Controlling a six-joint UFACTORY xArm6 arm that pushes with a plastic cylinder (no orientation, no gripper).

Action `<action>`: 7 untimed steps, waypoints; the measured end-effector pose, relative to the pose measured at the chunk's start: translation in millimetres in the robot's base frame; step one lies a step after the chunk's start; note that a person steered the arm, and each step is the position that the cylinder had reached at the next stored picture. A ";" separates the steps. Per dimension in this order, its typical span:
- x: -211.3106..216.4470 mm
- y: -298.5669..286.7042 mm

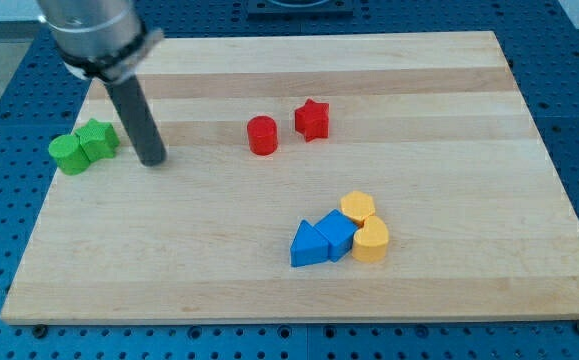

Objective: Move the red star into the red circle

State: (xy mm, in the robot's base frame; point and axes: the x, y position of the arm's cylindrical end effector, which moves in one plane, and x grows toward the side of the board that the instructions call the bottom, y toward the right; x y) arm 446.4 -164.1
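The red star lies on the wooden board above the middle. The red circle, a short red cylinder, stands just to the star's left and slightly lower, with a small gap between them. My tip rests on the board at the view's left, well to the left of the red circle and just right of the green blocks. It touches no block.
Two green blocks sit together near the board's left edge. Below the middle right, a blue triangle, a blue cube and two yellow blocks are clustered.
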 end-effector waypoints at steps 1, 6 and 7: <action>25.8 73.9; -64.7 247.9; -79.2 237.0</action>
State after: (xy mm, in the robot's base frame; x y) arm 367.2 72.9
